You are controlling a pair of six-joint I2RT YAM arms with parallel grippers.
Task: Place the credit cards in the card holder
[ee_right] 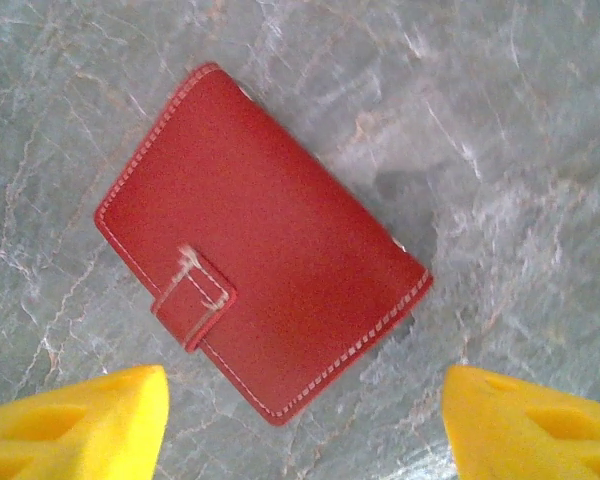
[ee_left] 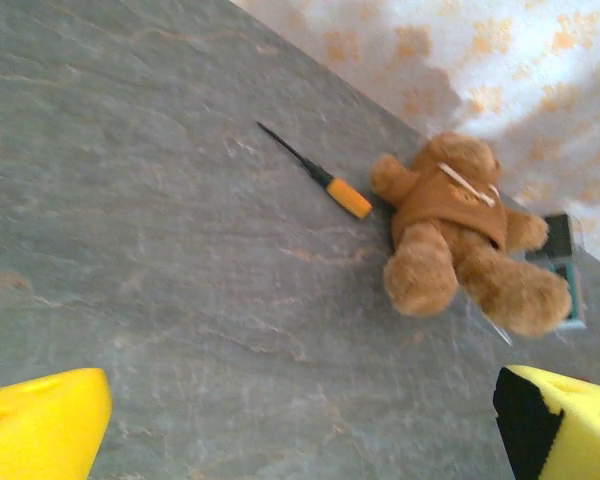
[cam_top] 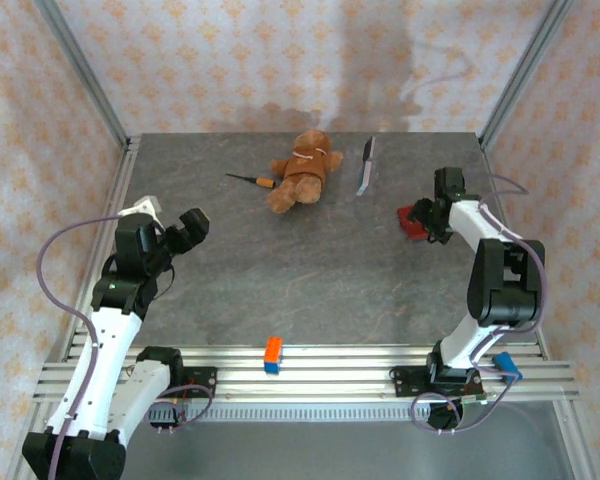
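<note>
Grey stone-patterned tabletop [cam_top: 310, 280], patterned walls around it. A small orange-and-blue block [cam_top: 273, 354] sits at the near edge. The left arm bends up from its base, and the left gripper [cam_top: 183, 230] is raised over the table's left side with its fingers spread wide. The right arm reaches forward with its elbow high. The right gripper [ee_right: 305, 420] hangs jaws apart over the closed red card holder [ee_right: 260, 240], which lies flat. Farther back lie a teddy bear [cam_top: 302, 170] and a screwdriver [cam_top: 252, 180], with a clear acrylic stand [cam_top: 366, 165] beside them.

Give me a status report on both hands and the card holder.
Left hand open, empty. Right hand open, hovering over closed dark red leather card holder. Brown plush teddy bear far off, no obstruction.
</note>
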